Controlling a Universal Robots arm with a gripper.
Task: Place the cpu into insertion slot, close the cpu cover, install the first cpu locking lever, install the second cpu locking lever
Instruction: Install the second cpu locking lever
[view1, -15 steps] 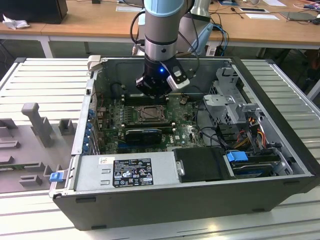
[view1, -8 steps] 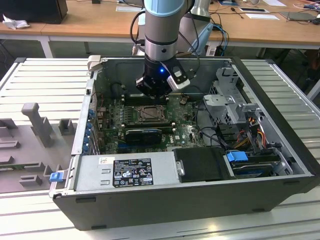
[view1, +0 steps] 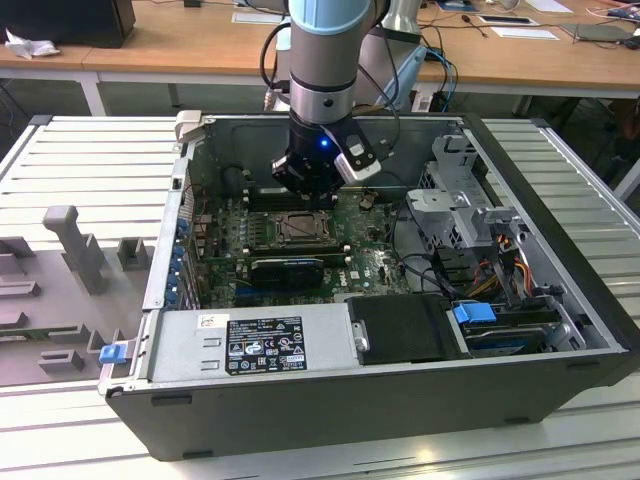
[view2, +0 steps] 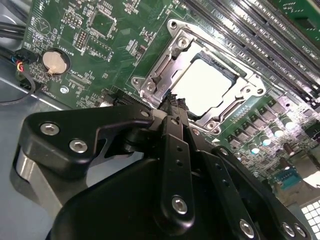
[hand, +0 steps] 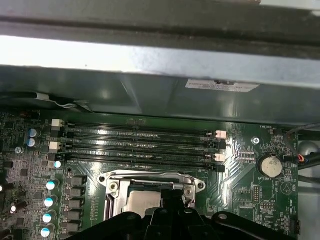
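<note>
With the cpu (view2: 204, 89) already seated in the insertion slot (view2: 150, 75) and the cpu cover (view2: 227, 107) down around it, the gripper (view2: 172, 100), fingers pressed together empty, should press steadily at the cover's edge.

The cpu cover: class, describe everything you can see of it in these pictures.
The cpu cover is a thin, silvery metal frame plate with a large square window, lying closed and flat over the insertion slot on the green motherboard. The pale cpu shows through the window. Screws hold its surrounding corners. The black tool hangs just over its edge; contact cannot be judged. It also shows in the first wrist view.
</note>
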